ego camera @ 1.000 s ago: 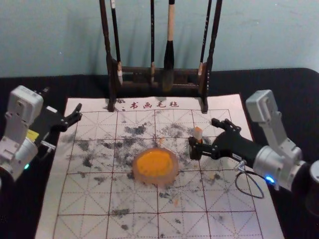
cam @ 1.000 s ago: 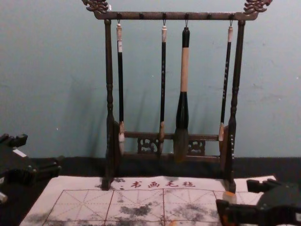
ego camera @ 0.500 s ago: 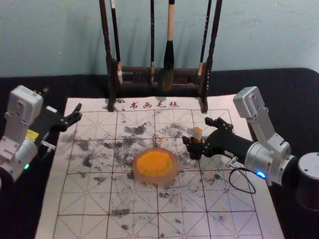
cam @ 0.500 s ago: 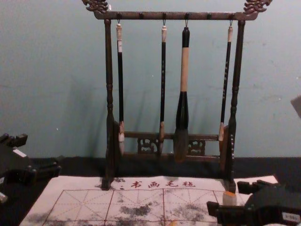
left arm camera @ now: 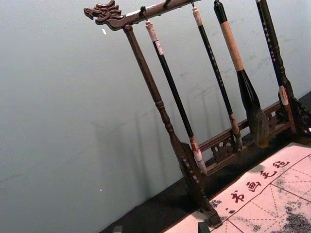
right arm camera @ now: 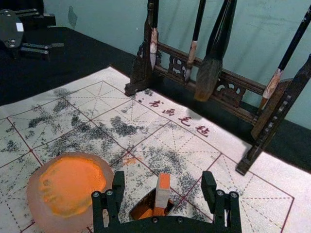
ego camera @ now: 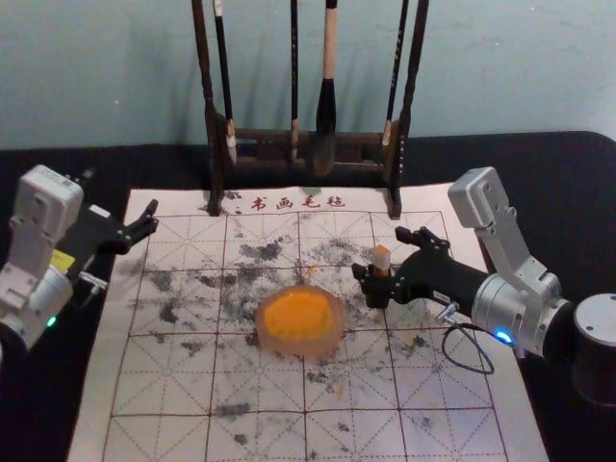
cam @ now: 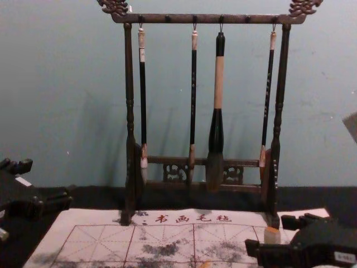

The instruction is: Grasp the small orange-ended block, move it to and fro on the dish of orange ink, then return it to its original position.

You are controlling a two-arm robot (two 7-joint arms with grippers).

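From the head view, I lose the top of the rack (ego camera: 393, 183) and the near edge of the mat (ego camera: 260, 438); the left arm (ego camera: 37, 279) runs out left. The right gripper (ego camera: 378, 252) hides the foot of the block (ego camera: 382, 257) in the chest view and the near side of the holder (right arm camera: 140, 206) in its wrist view.

Right gripper (ego camera: 379, 253) | sits farther toward the robot's left than a second ago, nearer the ink dish (ego camera: 330, 343) | parted fingers reach farther along the orange-ended block's (ego camera: 382, 258) sides
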